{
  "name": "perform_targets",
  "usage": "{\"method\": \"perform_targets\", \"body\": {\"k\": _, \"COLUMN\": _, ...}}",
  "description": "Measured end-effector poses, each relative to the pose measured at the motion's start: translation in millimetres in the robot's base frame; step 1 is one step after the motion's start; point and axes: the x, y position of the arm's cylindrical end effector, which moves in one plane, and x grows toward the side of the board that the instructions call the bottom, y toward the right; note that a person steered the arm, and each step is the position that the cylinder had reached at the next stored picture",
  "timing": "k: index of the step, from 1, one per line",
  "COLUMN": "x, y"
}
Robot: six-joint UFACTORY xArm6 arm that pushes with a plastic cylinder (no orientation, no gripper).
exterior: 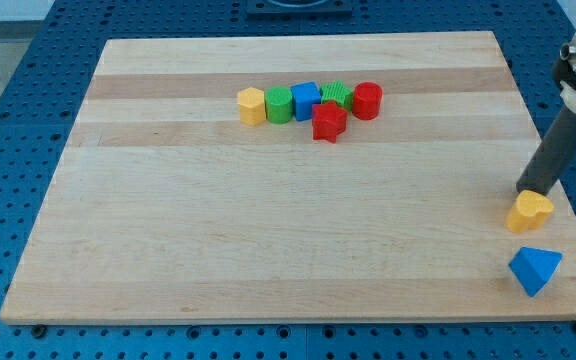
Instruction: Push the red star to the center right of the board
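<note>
1. The wooden board (298,240) lies on a blue perforated desk (28,110), and most of its surface is bare wood.
2. The red star (329,121) sits near the board's top edge, a little to the view's right of the middle, well apart from the right edge.
3. It lies just below a short row of blocks and touches or nearly touches that row from the bottom side.
4. That row runs from the view's left to its right: a yellow block (252,105) with a faceted shape, a green block (280,104), a blue block (306,100), a second green block (337,94) partly hidden behind the star, and a red cylinder (367,100).
5. The blocks in the row stand touching or just beside one another.
6. Near the board's bottom right corner lie two more blocks: a yellow heart-like block (530,211) and, just below it, a blue triangular block (535,269); the two are near each other but apart.
7. The dark rod comes down from the view's top right, tilted, and my tip (530,191) rests at the top side of the yellow heart-like block, touching it or just beside it.
8. My tip is well apart from the red star and the row.
9. The arm carries no claw, only the rod, so there is no spread or pinch to report.
</note>
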Motion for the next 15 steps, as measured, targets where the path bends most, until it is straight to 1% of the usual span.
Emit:
{"method": "perform_targets", "body": {"k": 3, "x": 33.8, "y": -11.7}}
{"method": "perform_targets", "body": {"k": 4, "x": 33.6, "y": -11.7}}
{"method": "perform_targets", "body": {"k": 5, "x": 7.1, "y": -22.6}}
{"method": "perform_targets", "body": {"k": 6, "x": -10.0, "y": -50.2}}
{"method": "perform_targets", "body": {"k": 10, "x": -41.7, "y": -240.1}}
{"method": "perform_targets", "body": {"k": 11, "x": -59.9, "y": -271.7}}
{"method": "perform_targets", "body": {"k": 12, "x": -86.4, "y": -283.0}}
{"method": "perform_targets", "body": {"k": 13, "x": -106.3, "y": -281.2}}
{"method": "perform_targets", "body": {"k": 15, "x": -127.6, "y": -236.1}}
